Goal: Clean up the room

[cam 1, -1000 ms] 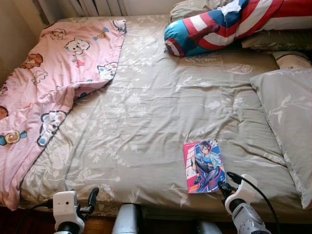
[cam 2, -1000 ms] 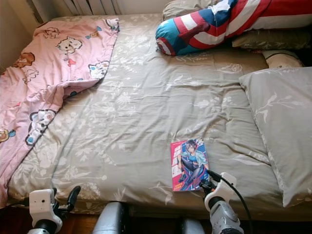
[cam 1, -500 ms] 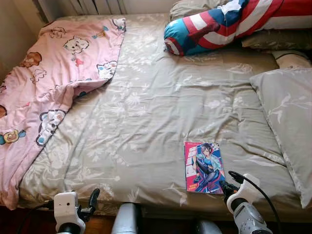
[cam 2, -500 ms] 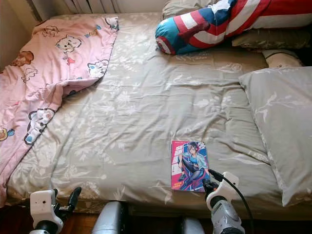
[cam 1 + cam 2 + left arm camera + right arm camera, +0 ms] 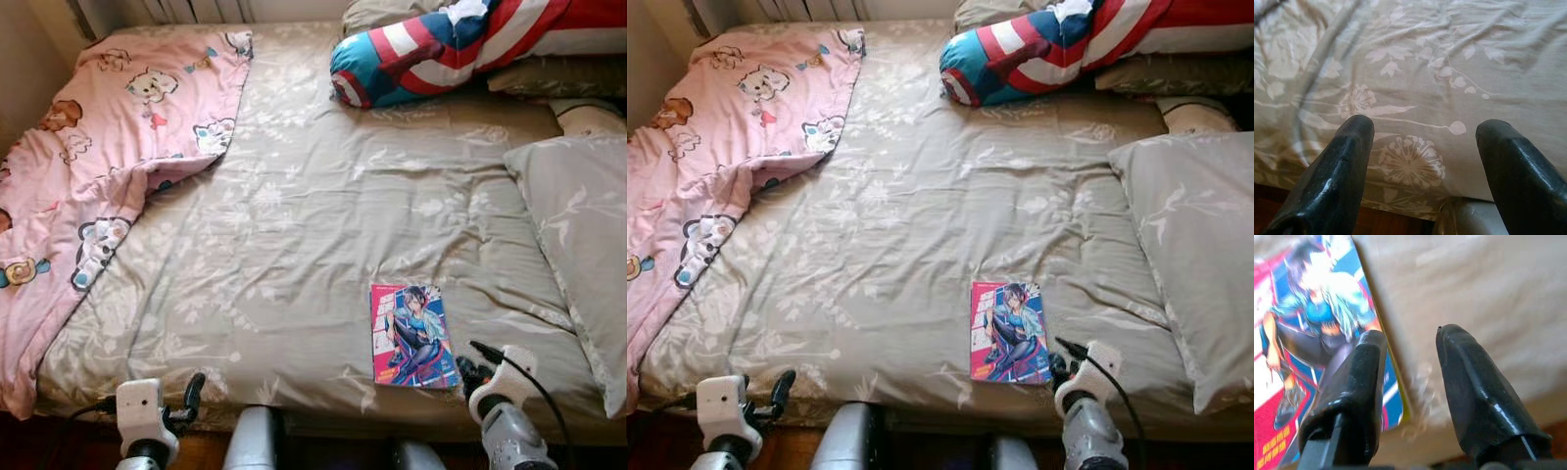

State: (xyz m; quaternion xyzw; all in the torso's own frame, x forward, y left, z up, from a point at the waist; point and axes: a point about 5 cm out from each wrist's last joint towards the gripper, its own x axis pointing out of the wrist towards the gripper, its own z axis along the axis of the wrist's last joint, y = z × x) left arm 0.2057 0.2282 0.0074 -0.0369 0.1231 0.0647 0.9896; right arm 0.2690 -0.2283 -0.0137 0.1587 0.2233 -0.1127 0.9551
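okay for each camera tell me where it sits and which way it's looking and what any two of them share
Left eye, right eye: on the head, looking down at the beige floral bedsheet; both arms at the bottom.
Left wrist: along the open left gripper at the sheet's edge.
Right wrist: along the open right gripper at the pink-and-blue comic book.
Shared: the book in the eye views.

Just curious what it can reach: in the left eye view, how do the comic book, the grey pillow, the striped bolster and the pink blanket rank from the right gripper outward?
From the right gripper:
1. Comic book, right beside it.
2. Grey pillow, right edge.
3. Striped bolster, bed's far end.
4. Pink blanket, far left.
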